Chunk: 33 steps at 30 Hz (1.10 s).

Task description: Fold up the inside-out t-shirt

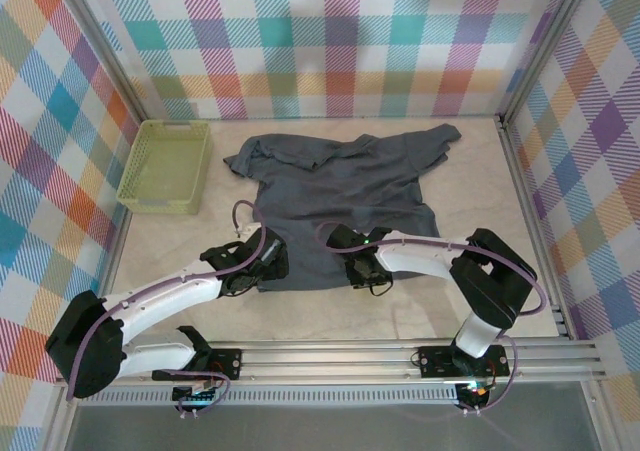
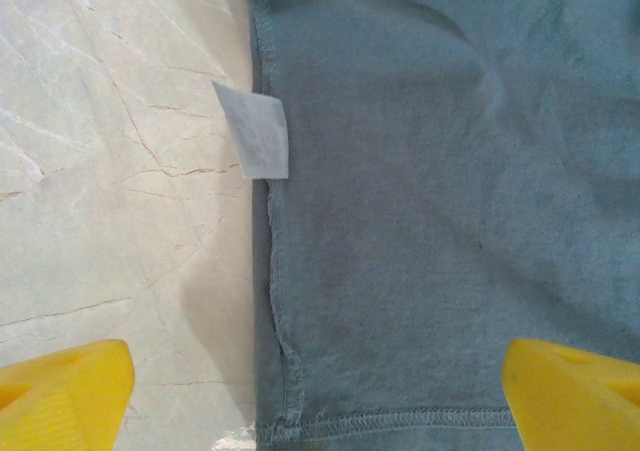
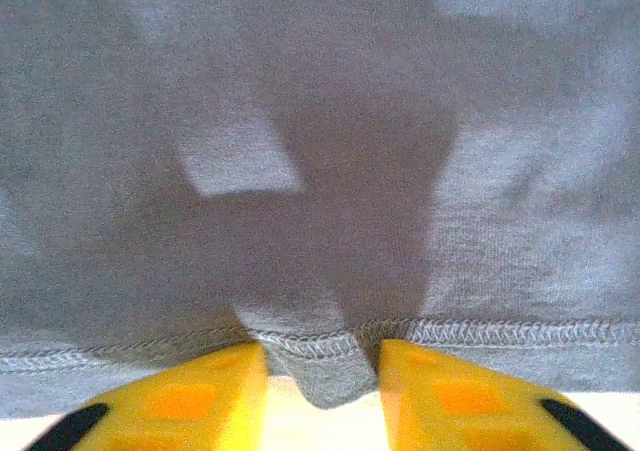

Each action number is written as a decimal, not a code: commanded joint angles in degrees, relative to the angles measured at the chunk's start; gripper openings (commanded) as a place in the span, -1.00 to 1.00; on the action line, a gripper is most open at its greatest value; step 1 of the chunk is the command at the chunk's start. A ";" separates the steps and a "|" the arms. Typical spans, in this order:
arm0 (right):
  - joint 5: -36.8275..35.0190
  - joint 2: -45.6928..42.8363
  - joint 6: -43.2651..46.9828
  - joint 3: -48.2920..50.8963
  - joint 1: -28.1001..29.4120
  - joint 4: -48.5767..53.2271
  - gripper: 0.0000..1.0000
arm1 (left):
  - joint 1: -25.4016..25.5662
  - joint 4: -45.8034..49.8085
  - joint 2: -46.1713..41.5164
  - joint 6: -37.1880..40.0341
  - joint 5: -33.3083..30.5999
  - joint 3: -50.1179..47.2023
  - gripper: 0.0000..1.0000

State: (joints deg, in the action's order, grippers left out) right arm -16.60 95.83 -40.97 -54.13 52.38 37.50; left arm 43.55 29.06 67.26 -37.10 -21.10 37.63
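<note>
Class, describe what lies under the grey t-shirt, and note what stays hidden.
Under the t-shirt lies the pale marbled table, bare beside the side seam and past the hem. A white label sticks out at the seam. Anything beneath the cloth's middle is covered.

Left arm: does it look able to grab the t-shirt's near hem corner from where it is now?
Probably yes. The left gripper hangs open right over the t-shirt hem corner, one finger above bare table, the other above cloth. Nothing lies between; the white label sits farther along the side seam.
</note>
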 commanded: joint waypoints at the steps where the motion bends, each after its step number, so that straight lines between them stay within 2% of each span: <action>1: -2.60 0.83 -0.99 -0.01 0.24 2.77 -0.42 | -0.59 -1.67 -1.26 -0.13 0.33 -1.06 0.91; 4: -2.91 -0.34 -1.00 -0.03 0.35 3.50 -0.45 | -0.75 -2.80 -0.39 1.57 2.37 -1.11 0.94; 8: -2.74 -1.30 -0.95 -0.01 0.44 3.77 -0.47 | -0.77 -2.34 0.19 2.13 2.03 -0.47 0.94; 11: -2.82 -1.38 -1.06 -0.10 0.53 4.02 -0.30 | -0.75 -2.17 0.38 2.71 2.38 0.01 0.94; 16: -3.32 -1.35 -1.14 -0.14 0.73 4.25 -0.28 | -0.77 -1.55 0.71 3.11 2.24 0.46 0.94; 20: -3.61 -1.35 -1.15 -0.66 0.86 4.76 -0.44 | -0.75 -1.39 1.05 3.37 2.32 0.78 0.94; 26: -4.55 -1.61 -0.63 -2.11 1.41 6.25 -0.45 | -0.77 -1.23 2.14 3.79 2.26 1.39 0.94; 33: -5.11 -1.95 -0.12 -3.07 1.59 6.92 -0.71 | -0.75 -1.29 2.77 4.11 2.12 1.62 0.94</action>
State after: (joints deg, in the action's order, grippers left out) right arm -20.51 95.42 -41.23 -55.64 53.45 42.26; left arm 43.29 26.94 69.49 -33.95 -18.96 37.63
